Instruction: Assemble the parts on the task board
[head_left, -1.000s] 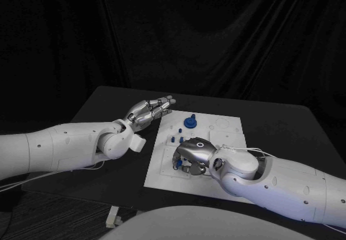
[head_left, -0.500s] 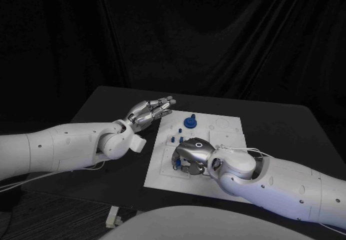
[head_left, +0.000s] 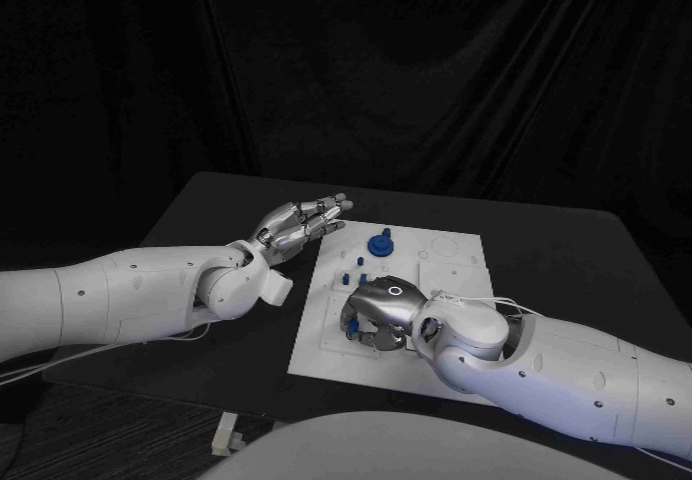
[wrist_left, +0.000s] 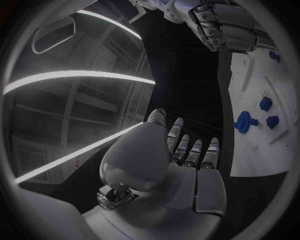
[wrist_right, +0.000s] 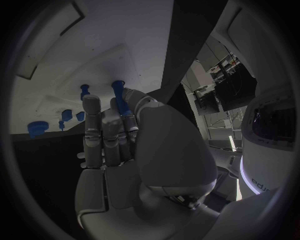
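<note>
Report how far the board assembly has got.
Looks done: a blue knobbed part stands upright at the far end of the task board. In hand: the right hand pinches a blue peg over the board. Left: small blue parts lie in the board's middle; the left hand hovers with nothing in it.

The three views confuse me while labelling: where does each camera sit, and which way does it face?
Head view: from the robot's head, looking down at the table and task board; both arms show, left robot hand and right robot hand.
Left wrist view: behind the left robot hand, facing past it to the board's edge.
Right wrist view: behind the right robot hand, which pinches a blue peg over the board.
Shared: all three show the board and blue parts; the left wrist view also catches the right robot hand.
</note>
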